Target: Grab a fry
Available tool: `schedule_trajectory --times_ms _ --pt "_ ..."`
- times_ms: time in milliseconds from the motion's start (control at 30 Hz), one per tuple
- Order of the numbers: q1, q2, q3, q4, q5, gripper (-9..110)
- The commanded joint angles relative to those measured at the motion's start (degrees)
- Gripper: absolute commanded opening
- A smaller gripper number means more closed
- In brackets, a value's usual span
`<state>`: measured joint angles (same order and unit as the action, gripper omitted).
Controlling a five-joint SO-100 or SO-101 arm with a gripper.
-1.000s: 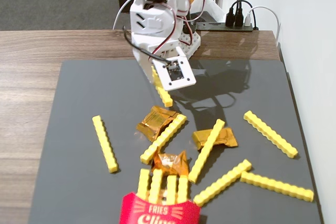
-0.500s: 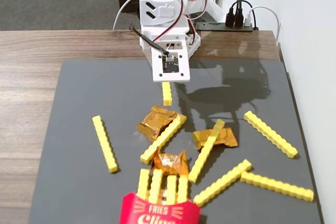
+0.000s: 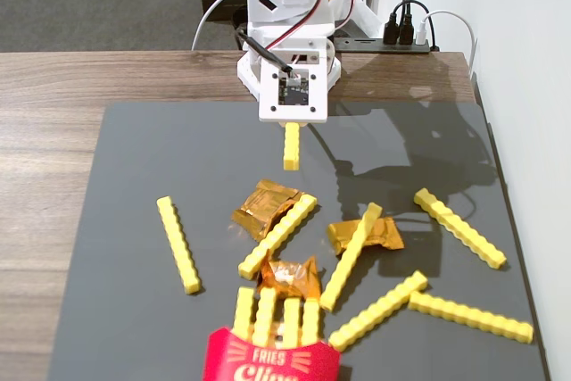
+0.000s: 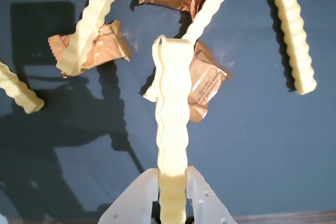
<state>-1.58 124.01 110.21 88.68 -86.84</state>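
My gripper (image 4: 172, 182) is shut on a yellow studded fry (image 4: 172, 114), which sticks out ahead of the white fingers (image 4: 137, 198) above the grey mat. In the fixed view the gripper (image 3: 292, 122) hangs at the mat's far edge with the held fry (image 3: 291, 145) pointing down and clear of the mat. Several more fries lie loose on the mat, such as one on the left (image 3: 178, 244), one in the middle (image 3: 278, 234) and one on the right (image 3: 459, 227). Others stand in the red FRIES carton (image 3: 268, 360).
Three crinkled orange-gold wrappers (image 3: 263, 206) (image 3: 368, 235) (image 3: 292, 276) lie among the fries. The grey mat (image 3: 134, 158) covers a wooden table (image 3: 53, 86). A white wall (image 3: 535, 86) runs along the right; a power strip (image 3: 406, 37) and cables sit behind the arm.
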Motion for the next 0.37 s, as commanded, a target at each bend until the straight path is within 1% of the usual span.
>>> schedule_trajectory --times_ms 0,333 --pt "-0.44 -0.26 -2.99 0.18 0.44 0" --pt "-0.44 -0.79 -2.9 0.0 0.09 0"
